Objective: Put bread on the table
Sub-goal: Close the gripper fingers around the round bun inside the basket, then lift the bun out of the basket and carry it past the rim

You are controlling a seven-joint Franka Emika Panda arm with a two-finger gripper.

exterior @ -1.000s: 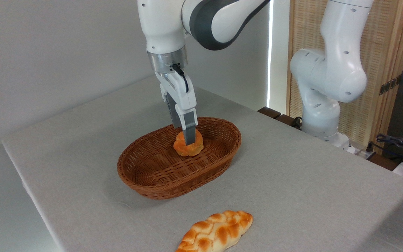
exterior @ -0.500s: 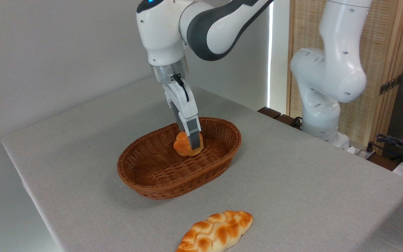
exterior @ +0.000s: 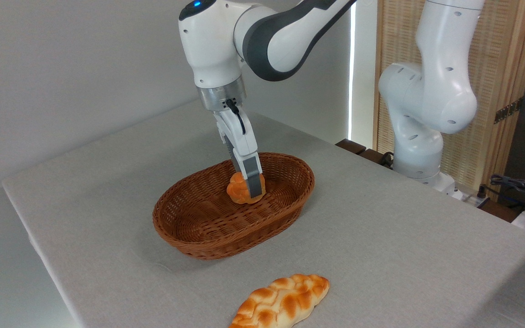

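Wicker basket (exterior: 208,228) cradles knotted orange bread (exterior: 239,191), jaws open.

Arm (exterior: 267,36) bent down from upper right, wrist tilted slightly; gripper (exterior: 252,186) pointing downward, 2 fingers (exterior: 255,184) open around the bread (exterior: 239,191).

Bread (exterior: 241,191) orange-golden; basket (exterior: 208,228) brown wicker weave; loaf (exterior: 283,301) pale with brown patches; table (exterior: 381,237) light grey, possibly cloth-textured.
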